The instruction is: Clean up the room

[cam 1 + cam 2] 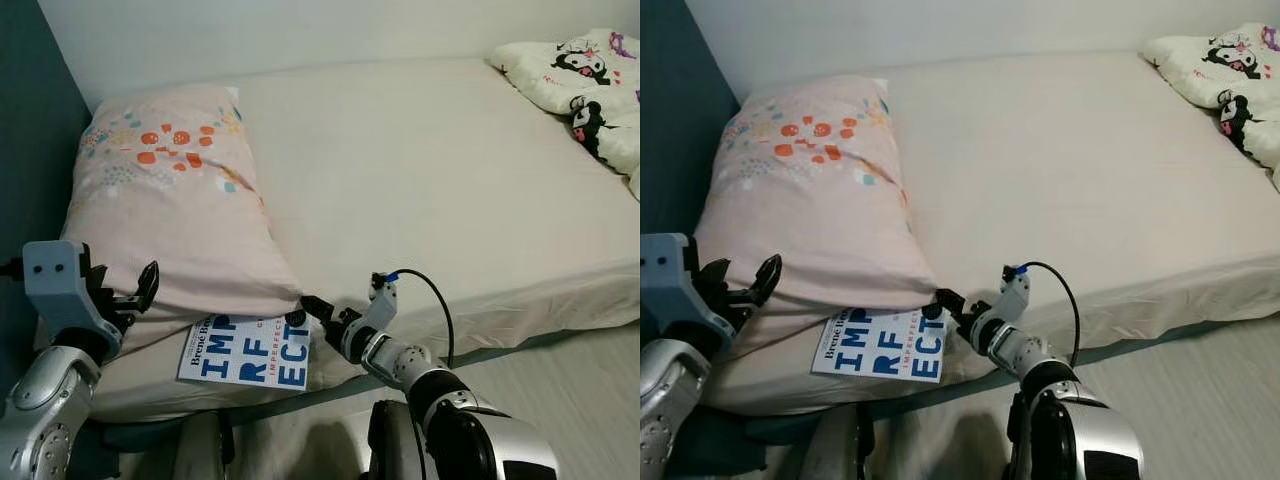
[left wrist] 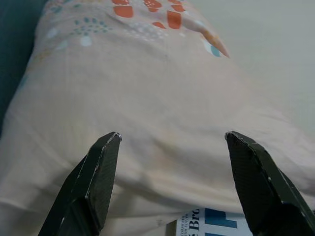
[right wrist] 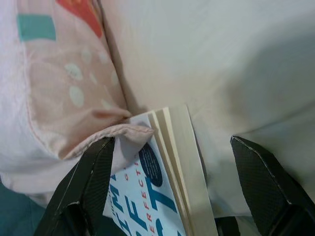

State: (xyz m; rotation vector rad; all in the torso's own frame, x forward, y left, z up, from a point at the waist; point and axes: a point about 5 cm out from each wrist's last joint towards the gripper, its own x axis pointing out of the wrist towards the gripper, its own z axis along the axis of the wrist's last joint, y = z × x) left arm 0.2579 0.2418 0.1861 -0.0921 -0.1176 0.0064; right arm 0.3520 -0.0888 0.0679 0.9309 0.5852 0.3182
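A pink pillow (image 1: 170,200) with orange flowers lies at the head of the bed. A white book (image 1: 250,355) with big blue letters sticks out from under the pillow's near corner, at the mattress's front edge. My right gripper (image 1: 315,312) is open right at the book's right edge. In the right wrist view, the book's page edges (image 3: 179,162) and the pillow corner (image 3: 123,132) lie between its fingers (image 3: 93,187). My left gripper (image 1: 125,290) is open just off the pillow's near left end. The left wrist view shows the pillow (image 2: 162,88) beyond the open fingers (image 2: 98,172).
The beige mattress (image 1: 430,170) stretches away to the right. A white blanket (image 1: 590,80) with cartoon figures is bunched at its far right. A dark teal wall (image 1: 30,150) stands close on the left. Wood floor (image 1: 600,380) runs along the bed's front.
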